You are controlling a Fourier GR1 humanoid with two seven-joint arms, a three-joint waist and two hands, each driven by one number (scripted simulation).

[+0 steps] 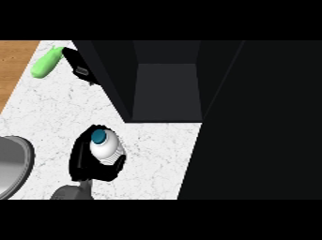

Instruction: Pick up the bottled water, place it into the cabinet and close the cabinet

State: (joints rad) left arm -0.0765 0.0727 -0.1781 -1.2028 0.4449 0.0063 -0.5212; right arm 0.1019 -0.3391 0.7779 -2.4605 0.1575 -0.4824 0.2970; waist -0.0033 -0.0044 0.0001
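Left hand [87, 161], black, is curled round the bottle [106, 146]: fingers wrap its left side and pass under its lower end, so the bottle is pinched inside the hand. Grey forearm enters from the lower edge of the view, just below the hand.

Bottle: white body, blue cap [98, 137] facing up toward the camera. Seen nearly end-on, so whether it stands exactly upright or leans a little cannot be told. Whether its base touches the table [45, 108] or is lifted off it cannot be told either. It shows over the white marbled table top, in front of the cabinet [163, 79] opening and slightly left of it, not inside.

Cabinet: dark, open. A grey inner floor or shelf shows between two dark side walls. Large dark panel [260, 122] fills the right side of the view from top to bottom; it looks like the cabinet door swung open, but its hinge is not visible.

Green oblong object [47, 63] lies on the table at upper left, tilted, near the table edge. A small black item [78, 65] sits just beside it, against the cabinet's left wall; what it is cannot be told.

Wooden floor [4, 70] shows beyond the table's left edge. Grey rounded shape [4, 164] at the lower left edge, identity unclear.

Right hand: not seen.
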